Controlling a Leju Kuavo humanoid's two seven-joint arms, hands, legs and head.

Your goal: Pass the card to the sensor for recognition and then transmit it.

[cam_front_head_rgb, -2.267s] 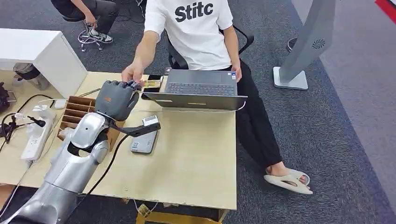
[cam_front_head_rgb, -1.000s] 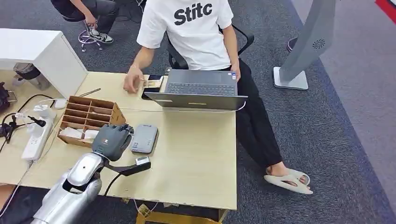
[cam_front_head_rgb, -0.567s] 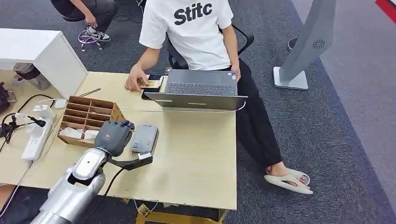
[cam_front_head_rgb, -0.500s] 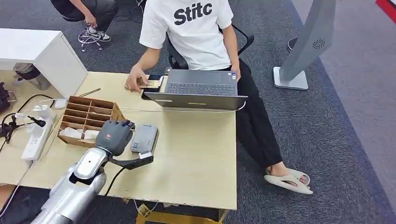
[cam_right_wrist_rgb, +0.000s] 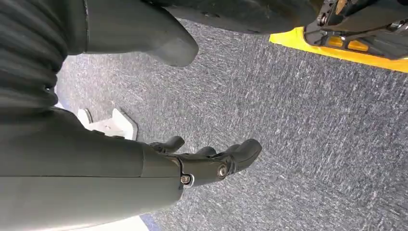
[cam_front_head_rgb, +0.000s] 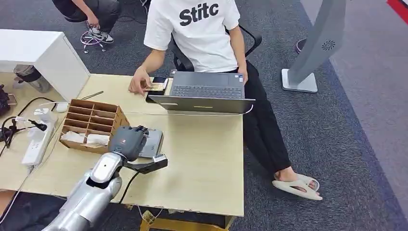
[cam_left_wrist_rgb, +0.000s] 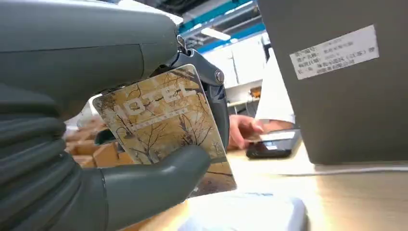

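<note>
**Card held over the reader**

The robot's left hand (cam_front_head_rgb: 127, 140) is out over the near half of the table (cam_front_head_rgb: 202, 168), and it has a card (cam_left_wrist_rgb: 163, 130) pinched between its thick thumb and the darker fingers (cam_left_wrist_rgb: 214, 96) behind it. The card is a tan thing with bare trees and the word HOTEL printed across it. It stands up on edge, tilted a little, with the thumb pressed across its lower face. Right beneath it lies the grey card reader (cam_front_head_rgb: 153, 142), flat on the table; from the wrist camera the card's lower corner sits just above the pale top of the reader (cam_left_wrist_rgb: 250, 216), though I cannot tell whether the two touch.

Just beside the hand, toward the left edge of the table, is a brown divided box (cam_front_head_rgb: 91, 124) with white slips in its near slots. At the far edge an open laptop (cam_front_head_rgb: 204, 92) faces a seated person in a white T-shirt (cam_front_head_rgb: 197, 29), whose hand (cam_front_head_rgb: 139, 81) rests on a card beside a dark phone (cam_front_head_rgb: 159, 81). A white power strip (cam_front_head_rgb: 36, 142) and black cables lie by the left edge.

The right hand (cam_right_wrist_rgb: 211, 161) hangs over grey carpet (cam_right_wrist_rgb: 312, 144), holding nothing, its fingers loosely apart and only slightly curved.
</note>
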